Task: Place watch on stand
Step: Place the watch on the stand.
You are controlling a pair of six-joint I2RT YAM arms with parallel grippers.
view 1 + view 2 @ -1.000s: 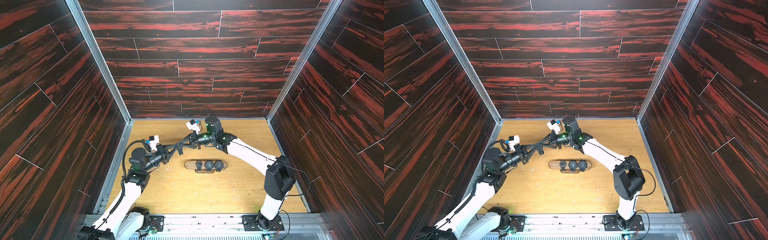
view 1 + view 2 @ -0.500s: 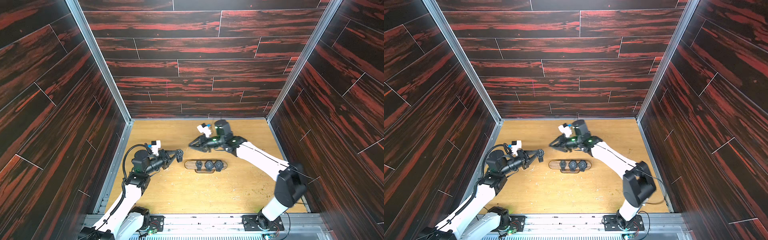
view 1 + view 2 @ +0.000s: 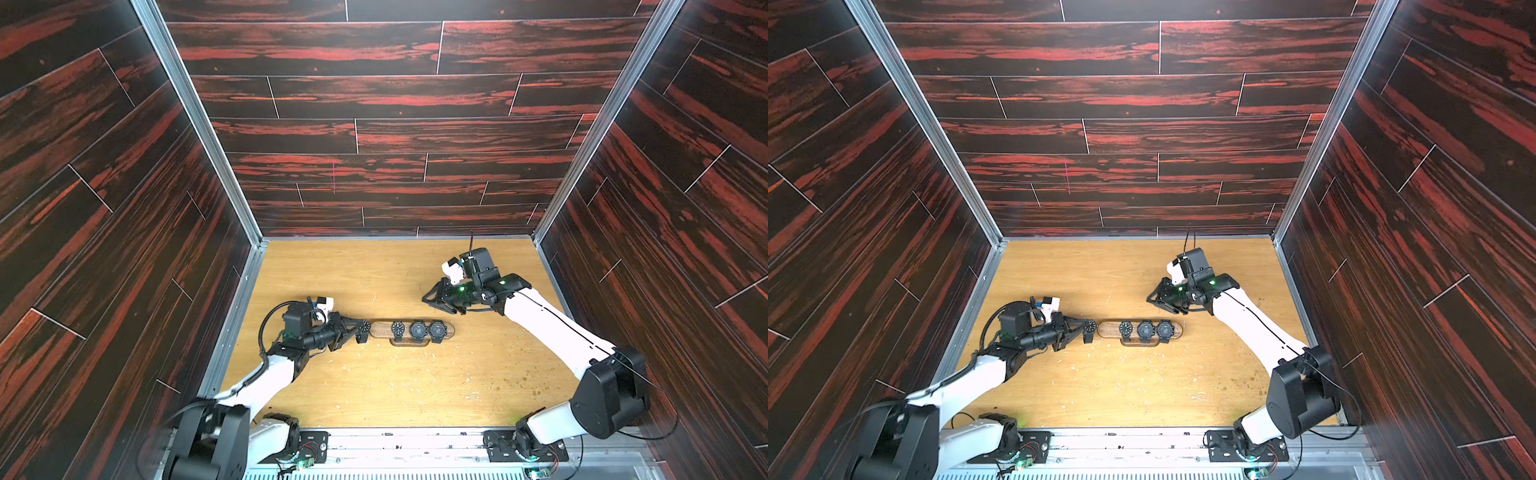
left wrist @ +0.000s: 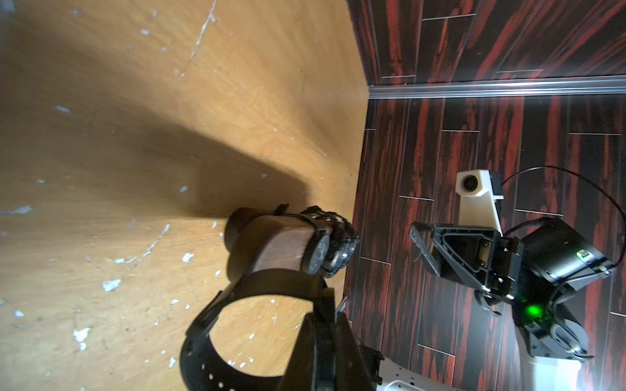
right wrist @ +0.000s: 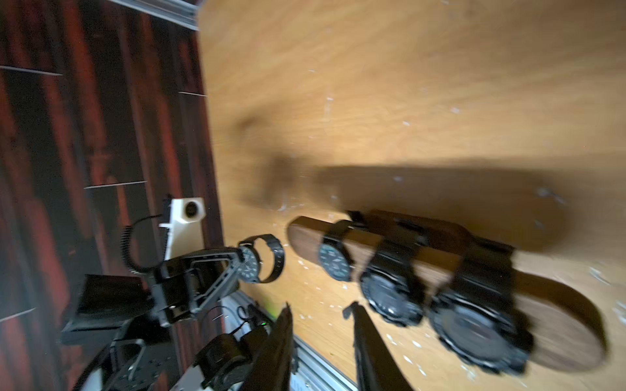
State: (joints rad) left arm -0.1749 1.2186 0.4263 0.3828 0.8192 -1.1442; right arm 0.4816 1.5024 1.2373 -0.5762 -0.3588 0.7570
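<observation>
The left gripper is clamped tight on a black watch, pinching it at the case, with the buckled strap standing out as a closed loop. The watch hangs just beside the bare end of the stand, the end nearest the left arm and about level with the bar. In the right wrist view a thin strip of tabletop shows between the watch and that rounded end of the stand. In the left wrist view the loop of the strap opens toward the end grain of the bar.

The stand is a long dark-brown wooden bar on a smaller oval base. Further along it, three other watches, all black, are strapped side by side, filling the middle and the end away from the left arm; both top views show them face up.

The right gripper hovers behind the stand, on the back-wall side of its loaded end and clear of it. Its jaws are partly apart, with a gap between the fingers and nothing in them.

The stand rests on a scuffed light wooden table, enclosed on three sides by dark red-streaked panels.
</observation>
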